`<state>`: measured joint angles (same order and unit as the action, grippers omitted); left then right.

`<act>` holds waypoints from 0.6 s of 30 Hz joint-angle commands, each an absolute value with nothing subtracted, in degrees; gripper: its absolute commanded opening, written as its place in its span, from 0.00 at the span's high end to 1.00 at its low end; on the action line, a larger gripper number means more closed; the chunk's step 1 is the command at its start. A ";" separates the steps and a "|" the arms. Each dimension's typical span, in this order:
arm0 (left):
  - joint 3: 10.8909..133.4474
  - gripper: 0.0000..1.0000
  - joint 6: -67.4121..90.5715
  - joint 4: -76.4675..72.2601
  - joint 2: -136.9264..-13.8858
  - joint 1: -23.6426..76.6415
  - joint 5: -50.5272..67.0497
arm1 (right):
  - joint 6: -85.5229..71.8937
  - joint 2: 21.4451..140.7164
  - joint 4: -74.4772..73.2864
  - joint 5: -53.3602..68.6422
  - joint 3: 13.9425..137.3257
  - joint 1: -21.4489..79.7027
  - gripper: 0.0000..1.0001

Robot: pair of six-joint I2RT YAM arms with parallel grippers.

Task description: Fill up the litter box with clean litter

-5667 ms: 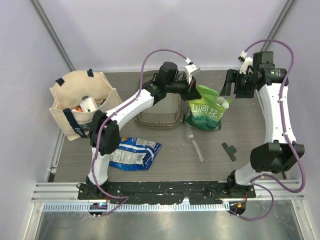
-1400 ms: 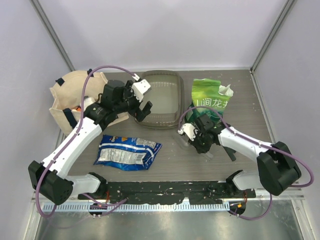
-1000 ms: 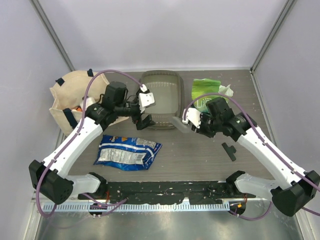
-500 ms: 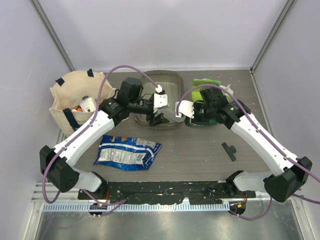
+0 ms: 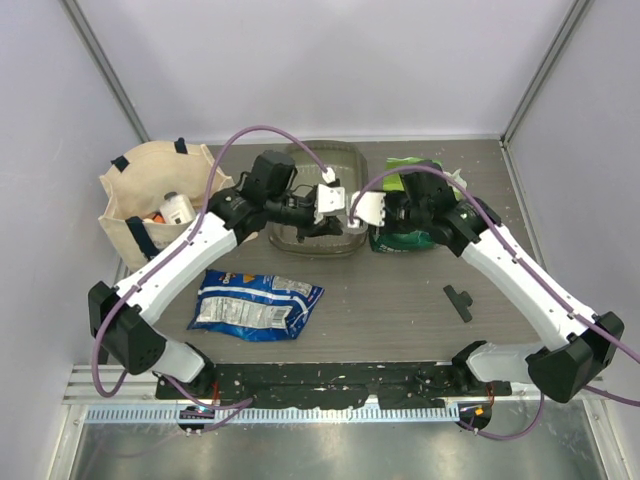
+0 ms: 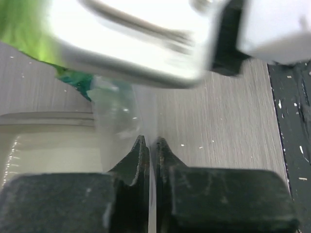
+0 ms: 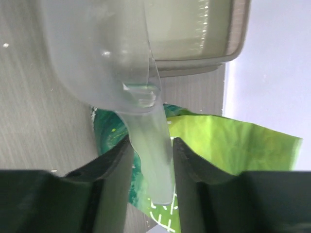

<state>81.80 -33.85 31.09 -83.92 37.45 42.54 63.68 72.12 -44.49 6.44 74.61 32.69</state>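
Looking down in the top view: the litter box (image 5: 342,150), a smoky translucent plastic tray with rounded corners, sits mid-table with its long axis running near-to-far. Just right of it is a crinkly green bag (image 5: 410,238), print unreadable. Left gripper (image 5: 335,203) and right gripper (image 5: 366,212) meet over the tray's near-right corner. A glossy blue packet (image 5: 258,305) lies nearer, a beige tote (image 5: 150,185) far left.

Left wrist: jaws nearly together, with a pale sliver between them, beside a clear scoop (image 6: 116,128).

Right wrist: jaws clamped on the scoop's flat handle, its bowl toward the tray.
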 commanded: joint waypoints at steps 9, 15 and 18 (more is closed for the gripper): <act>54.87 1.00 -49.11 2.00 -64.01 37.79 29.01 | 10.17 82.43 -39.98 8.52 105.88 23.82 0.17; 44.48 1.00 -50.98 -13.86 -57.66 38.76 20.93 | -4.99 90.07 -45.70 21.86 116.89 20.93 0.17; 42.98 1.00 -50.80 -19.67 -58.01 38.93 16.62 | -12.02 91.75 -45.71 32.12 117.25 18.29 0.16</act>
<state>43.68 -48.75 -1.83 -58.76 38.63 23.86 2.98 88.79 -43.03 17.08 115.66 20.78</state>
